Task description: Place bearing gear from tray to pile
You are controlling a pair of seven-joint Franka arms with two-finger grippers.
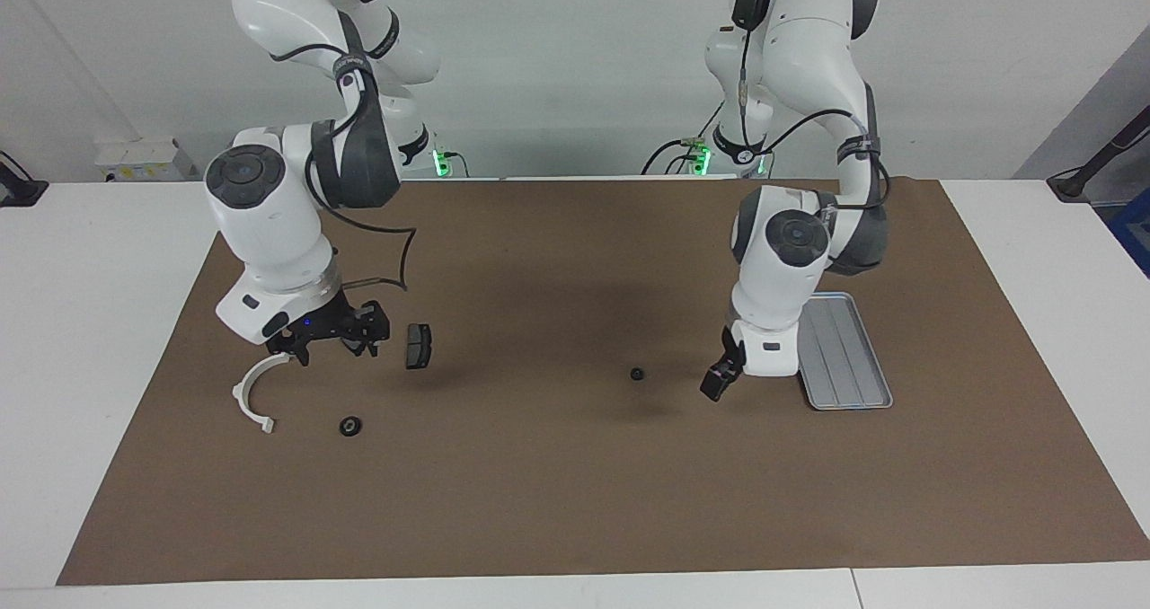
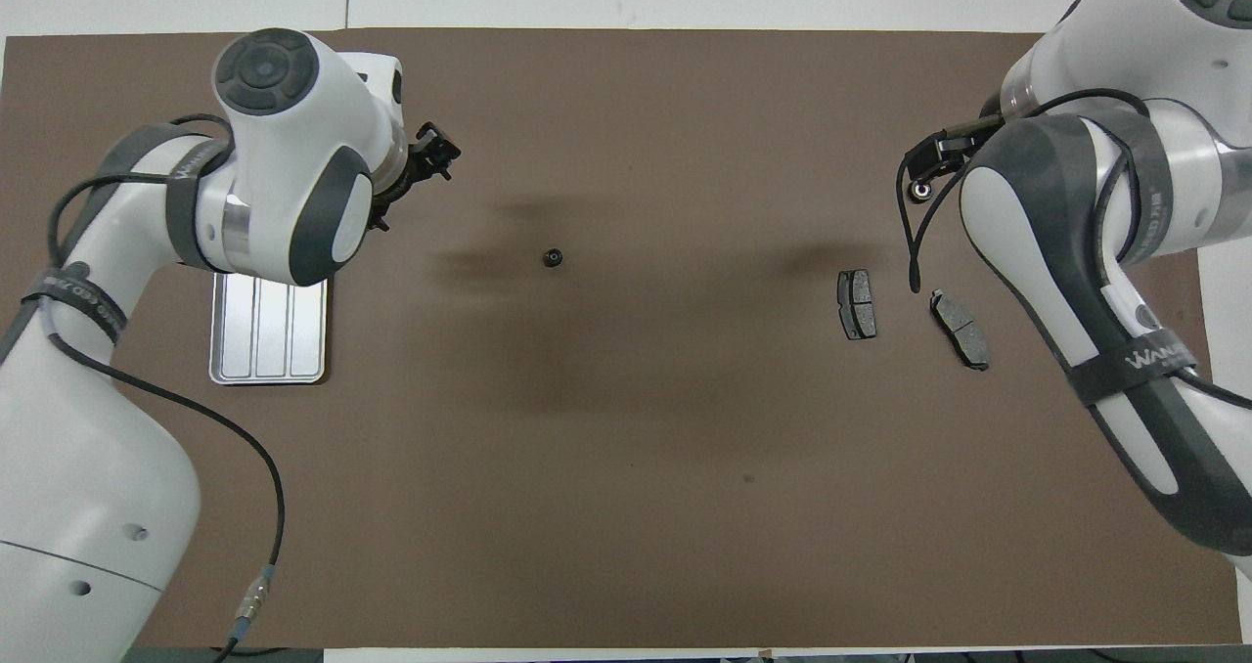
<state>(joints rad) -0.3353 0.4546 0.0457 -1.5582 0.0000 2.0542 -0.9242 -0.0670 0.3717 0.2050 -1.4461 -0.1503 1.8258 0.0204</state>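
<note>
The bearing gear [image 1: 349, 426] [image 2: 919, 190], a small black ring, lies on the mat beside the white curved bracket [image 1: 254, 393] of the pile. It is farther from the robots than the two dark brake pads [image 2: 857, 303] [image 2: 960, 329]. My right gripper [image 1: 331, 347] hangs open and empty over the pile, above the bracket and a brake pad [image 1: 418, 346]. The silver tray [image 1: 849, 362] [image 2: 269, 335] has nothing in it. My left gripper [image 1: 719, 381] [image 2: 433, 152] is open and empty, low over the mat beside the tray.
A small black round part [image 1: 637, 375] [image 2: 554, 258] lies alone mid-mat between the two arms. The brown mat [image 1: 575, 501] covers most of the white table. The right arm hides the bracket in the overhead view.
</note>
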